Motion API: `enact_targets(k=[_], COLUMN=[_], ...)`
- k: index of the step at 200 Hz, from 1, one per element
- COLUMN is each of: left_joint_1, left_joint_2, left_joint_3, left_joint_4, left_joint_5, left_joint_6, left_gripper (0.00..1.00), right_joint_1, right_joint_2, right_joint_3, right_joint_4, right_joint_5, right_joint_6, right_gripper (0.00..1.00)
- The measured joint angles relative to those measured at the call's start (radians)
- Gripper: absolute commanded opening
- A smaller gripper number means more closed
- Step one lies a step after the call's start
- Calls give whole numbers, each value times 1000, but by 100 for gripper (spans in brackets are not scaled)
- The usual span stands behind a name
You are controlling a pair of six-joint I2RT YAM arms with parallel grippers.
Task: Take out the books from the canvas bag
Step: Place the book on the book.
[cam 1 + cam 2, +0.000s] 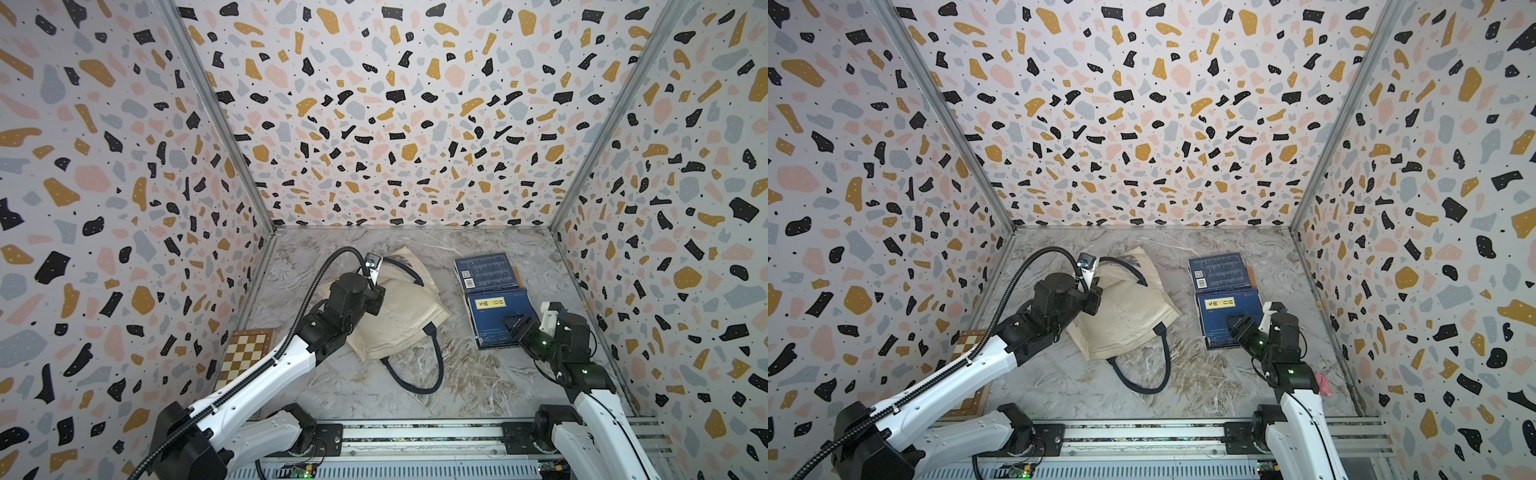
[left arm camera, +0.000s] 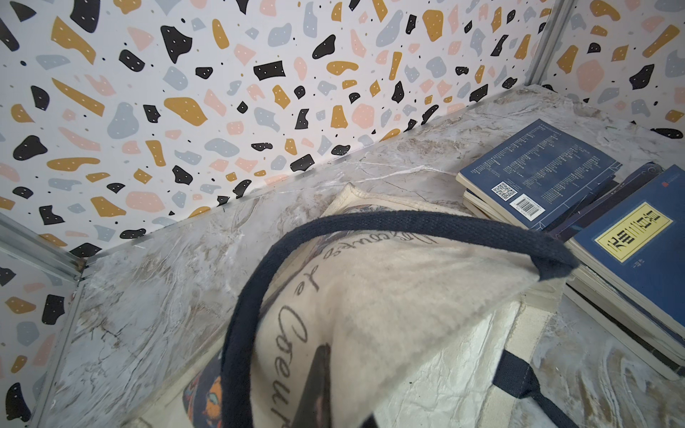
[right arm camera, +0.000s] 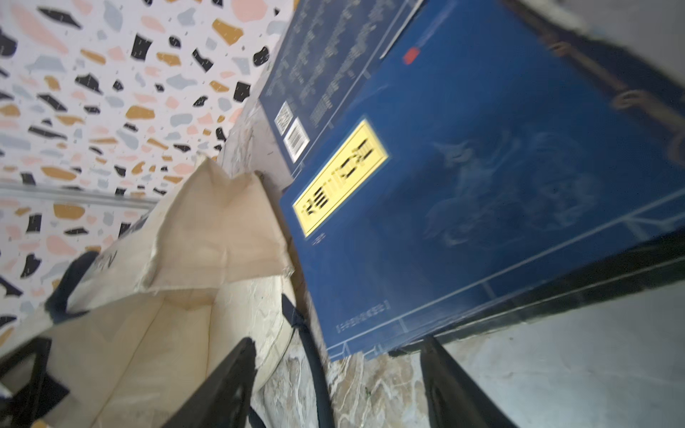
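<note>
Front rail (image 1: 415, 432): runs along the nearest table edge; both arm bases sit on it.
Table (image 1: 478, 386): marbled top; a narrow bare band lies between the rail and the bag's loose handle.
Chessboard box (image 1: 245, 353): flat on the table against the left wall; the left arm passes above it.
Lower handle (image 1: 419, 374): navy loop lying flat; it trails from the bag's near edge toward the rail.
Canvas bag (image 1: 399, 316): lying on its side at table centre, left of the books; a narrow bare strip separates its right edge from them.
Right gripper (image 1: 517, 326): released; jaws spread wide, gripping nothing; it hangs over the near right corner of the labelled book; contact cannot be told.
Near stack (image 1: 494, 328): books on the table, outside the bag; the top cover carries a yellow label (image 1: 490, 303).
Left gripper (image 1: 373, 300): clenched; the jaws are hidden under the wrist by the upper handle; whether cloth is pinched cannot be told.
Upper handle (image 2: 370, 229): arched above the cream cloth.
Far stack (image 1: 484, 270): books with the back cover up, showing a white barcode; its near edge touches the near stack.
Right margin: a bare strip runs between the books and the right wall; a pink item (image 1: 1323, 384) lies beside that wall, nearer the rail.
Back wall (image 1: 374, 124): patterned panel; a clear band of table runs along its foot, behind the bag and the far stack.
</note>
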Motion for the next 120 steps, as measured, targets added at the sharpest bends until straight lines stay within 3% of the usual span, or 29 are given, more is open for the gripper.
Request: enact_targets(k=[73,120], left_joint_1=[0,0], left_joint_2=[47,59], left_joint_3=[64,124], left_joint_4=[-48,-118], left_joint_5=[-15,-37], left_joint_6=[-47,-76], left_gripper=[0,0], right_joint_1=[599,816], right_joint_2=[35,159], right_joint_3=[10,10], right_joint_4=[131,265], right_joint_5=[217,317], right_joint_6=[14,48], right_gripper=[71,72])
